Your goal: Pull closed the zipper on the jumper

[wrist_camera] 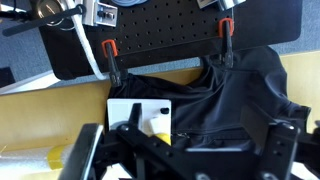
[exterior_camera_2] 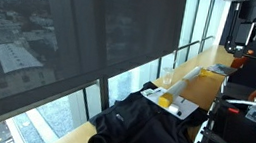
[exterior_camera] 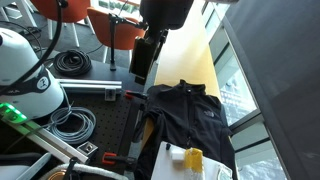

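The black rumpled jumper lies on the wooden tabletop, in both exterior views. In the wrist view the jumper fills the right half, with its zipper line and small metal pull beside a white board. My gripper is open and empty, its two fingers spread wide, well above the jumper. It hangs high over the table's far side in an exterior view and near the top right in the other.
A white board with a small yellow item lies at the jumper's edge. Two red clamps hold a black perforated plate. Black coiled cables lie nearby. Large windows border the table.
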